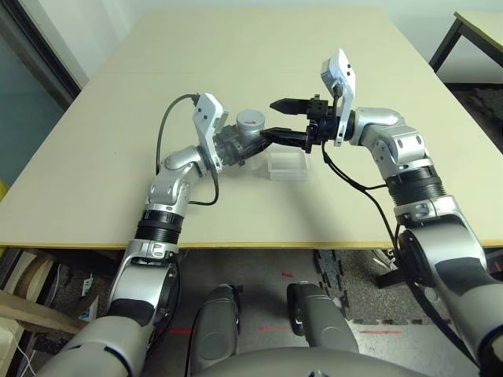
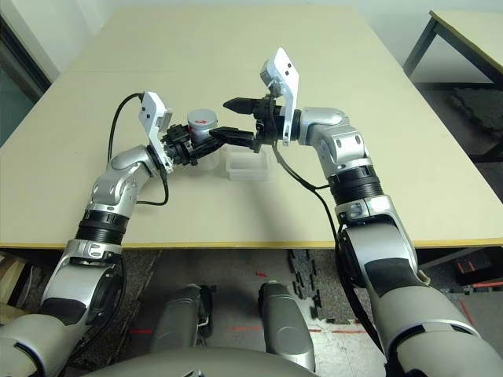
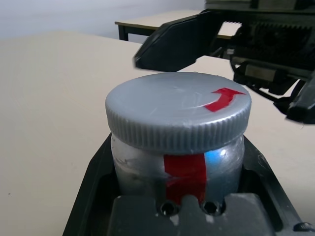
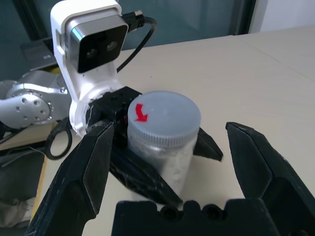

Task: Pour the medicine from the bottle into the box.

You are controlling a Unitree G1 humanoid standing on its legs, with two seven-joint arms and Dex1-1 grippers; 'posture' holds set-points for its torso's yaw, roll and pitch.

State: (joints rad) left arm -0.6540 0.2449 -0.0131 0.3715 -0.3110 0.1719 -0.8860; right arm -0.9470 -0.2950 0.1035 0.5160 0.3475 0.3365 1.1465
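The small silver-grey cylindrical bottle (image 1: 250, 126), grey ribbed cap on, is pinched upright in the left end effector (image 1: 236, 148) above the beige desk (image 1: 118, 157). The right end effector (image 1: 277, 119), fingers spread, flanks its cap. The clear shallow plastic box (image 1: 288, 166) sits just beside.

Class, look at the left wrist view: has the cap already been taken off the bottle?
No. The grey cap with its red arrow sits on the bottle, held in the left gripper.
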